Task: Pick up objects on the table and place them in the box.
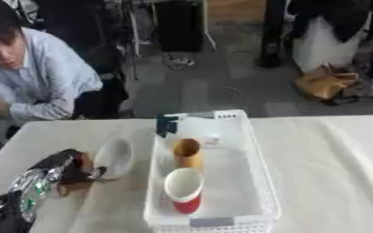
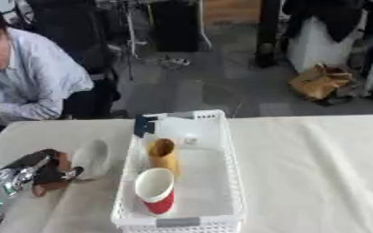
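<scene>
The worktop point(image 1: 333, 173) is covered with a soft, matt, cream cloth. The white box point(image 1: 257, 150) looks like hard plastic with little holes in its walls. Inside, at 6 o'clock, the red and white cup point(image 1: 184, 188) looks smooth and a bit shiny. Above it, the tan cup point(image 1: 186, 152) looks like matt paper. At 8 o'clock, the left hand point(image 1: 58, 173) is shiny black and silver metal.

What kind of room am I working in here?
Probably a lab or workshop, not a home: a cloth-covered table holding a white plastic basket, bare grey floor with equipment stands and cables behind, and a crumpled brown paper bag left on the floor.
</scene>
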